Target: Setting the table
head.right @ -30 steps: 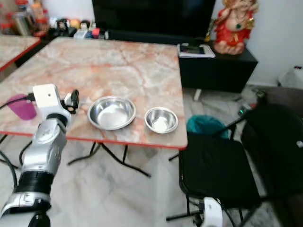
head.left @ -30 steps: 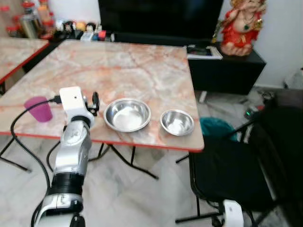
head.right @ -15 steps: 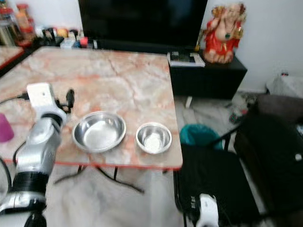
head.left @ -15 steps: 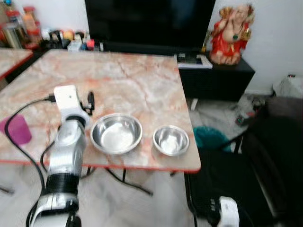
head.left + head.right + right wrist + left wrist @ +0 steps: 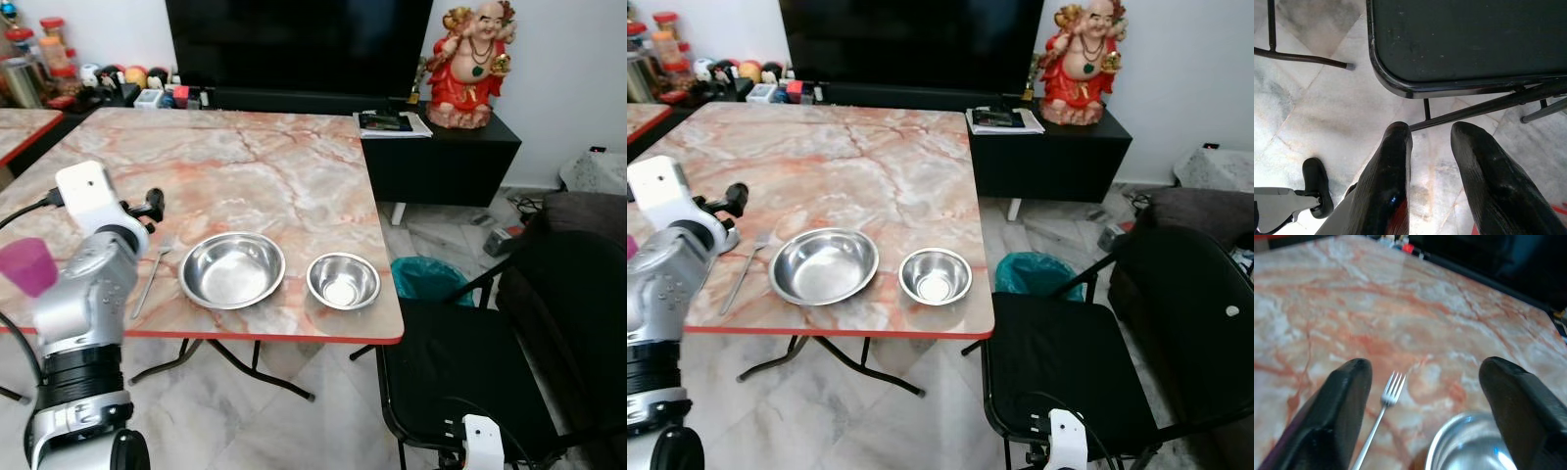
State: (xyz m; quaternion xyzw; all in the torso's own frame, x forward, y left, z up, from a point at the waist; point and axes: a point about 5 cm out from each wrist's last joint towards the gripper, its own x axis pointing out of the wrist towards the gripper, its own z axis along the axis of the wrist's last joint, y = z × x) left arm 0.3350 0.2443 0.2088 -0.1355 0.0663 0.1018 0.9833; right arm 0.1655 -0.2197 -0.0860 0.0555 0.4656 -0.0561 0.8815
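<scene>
A fork (image 5: 147, 279) lies flat on the marble table (image 5: 294, 166), just left of a large steel bowl (image 5: 232, 269). A smaller steel bowl (image 5: 343, 281) stands to that bowl's right, near the table's front edge. My left gripper (image 5: 152, 204) hovers over the table a little behind the fork, open with nothing in it. In the left wrist view the fork (image 5: 1382, 406) lies between and beyond the spread fingers (image 5: 1347, 401), with the large bowl's rim (image 5: 1469, 445) beside it. My right gripper (image 5: 1430, 129) hangs idle low beside the chair, a narrow gap between its fingers.
A pink cup (image 5: 27, 264) stands at the table's left front edge, beside my left arm. A black chair (image 5: 470, 372) is at the table's right front corner. A TV stand with a red statue (image 5: 475, 59) is behind, and a teal bin (image 5: 426, 279) sits on the floor.
The camera has shifted. My left arm has drawn back to the left, and the fork now shows lying on the table beside the large bowl.
</scene>
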